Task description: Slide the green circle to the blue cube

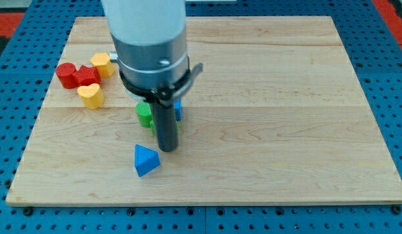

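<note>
My tip (167, 149) rests on the wooden board (266, 97), just right of and above a blue triangular block (146, 160). The green circle (144, 112) peeks out left of the rod, with another green block (153, 125) right below it, mostly hidden by the rod. The blue cube (178, 109) shows only as a sliver on the rod's right side, next to the green blocks. The arm's body hides the area above them.
At the view's left a red cylinder (66, 75) and a red block (88, 76) touch each other. A yellow block (103, 64) lies above them and a yellow heart (90, 95) below. Blue pegboard surrounds the board.
</note>
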Robot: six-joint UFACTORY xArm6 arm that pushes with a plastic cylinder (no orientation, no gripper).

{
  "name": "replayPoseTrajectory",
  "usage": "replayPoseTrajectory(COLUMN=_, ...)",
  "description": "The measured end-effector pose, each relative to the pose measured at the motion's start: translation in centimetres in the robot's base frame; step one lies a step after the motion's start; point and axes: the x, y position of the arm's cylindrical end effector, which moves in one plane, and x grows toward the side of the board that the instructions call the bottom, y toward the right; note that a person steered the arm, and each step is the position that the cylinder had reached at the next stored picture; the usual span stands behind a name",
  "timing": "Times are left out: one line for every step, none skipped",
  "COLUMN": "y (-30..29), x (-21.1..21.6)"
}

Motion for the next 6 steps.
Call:
replayPoseTrajectory(y=-1.2, x=-2.0)
replayPoseTrajectory(y=4.0, x=-6.6)
replayPoseTrajectory(y=4.9, x=-3.9)
replayPoseTrajectory(y=-2.3, x=0.3)
replayPoseTrajectory(y=-9.6, x=-1.4)
replayPoseTrajectory(y=-5.7, x=-8.8)
